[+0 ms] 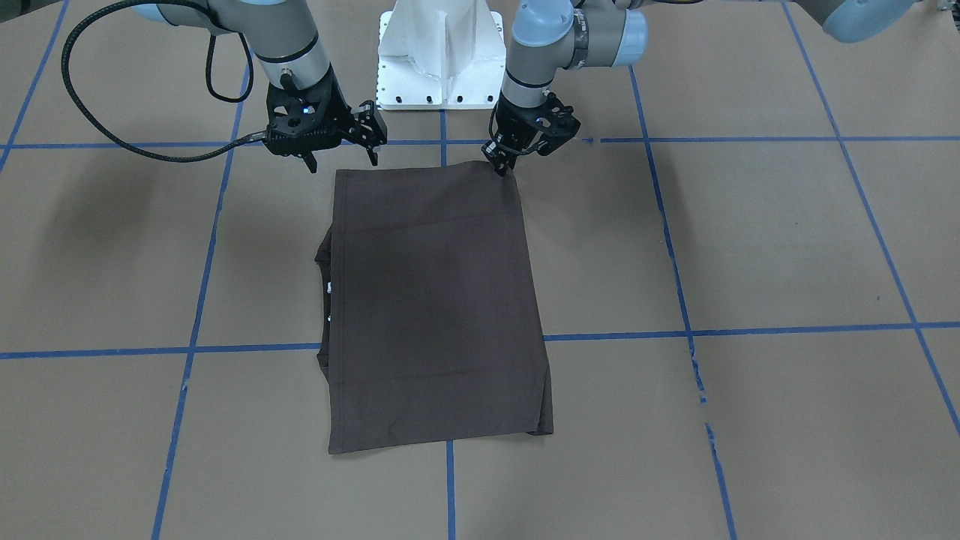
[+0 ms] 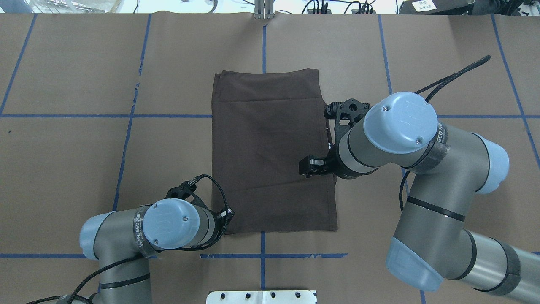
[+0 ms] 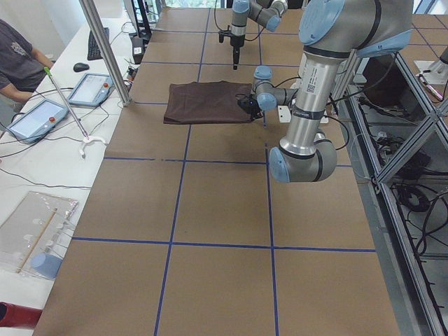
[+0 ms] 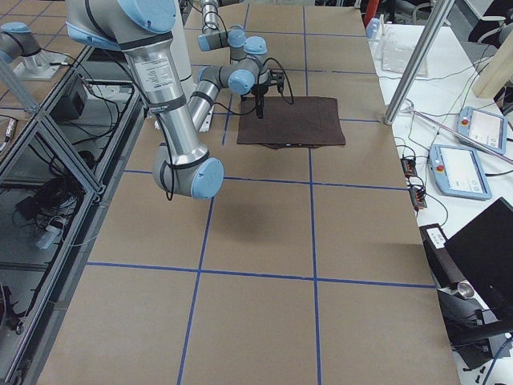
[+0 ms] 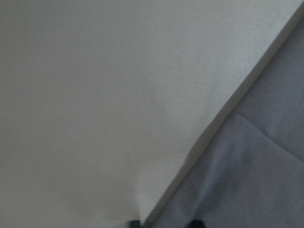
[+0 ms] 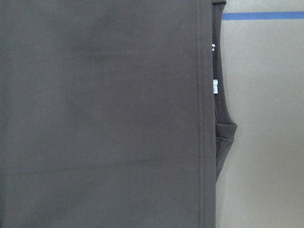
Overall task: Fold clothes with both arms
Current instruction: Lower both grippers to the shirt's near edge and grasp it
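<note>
The dark brown T-shirt [image 1: 439,300] lies folded into a rectangle on the table [image 1: 750,247], its long axis running away from the robot. The left gripper [image 1: 501,166] is down at the shirt's near corner; its fingers are nearly closed, though I cannot tell whether they are still moving. The right gripper [image 1: 341,159] hangs higher by the other near corner, fingers spread and empty.

A robotics lab: robot arms [image 2: 438,198], a tape-gridded table [image 3: 210,210], teach pendants [image 4: 457,170], an operator [image 3: 15,56].
</note>
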